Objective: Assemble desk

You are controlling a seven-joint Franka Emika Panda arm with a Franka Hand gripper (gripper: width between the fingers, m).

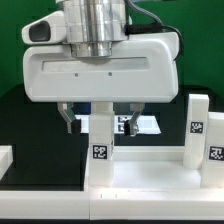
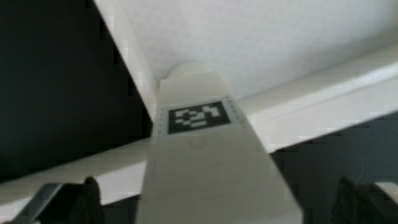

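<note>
- The gripper straddles an upright tagged leg, fingers spread wide on either side, not touching it.
- Desk top lies below.

The gripper is seen spread open around an upright tagged leg on the desk top. A second tagged leg is planted at the exterior view's right.

exterior cam: low, close, level, facing the gripper head-on | wrist cam: looks down between the fingers, super tight | both catch the tagged leg
</note>
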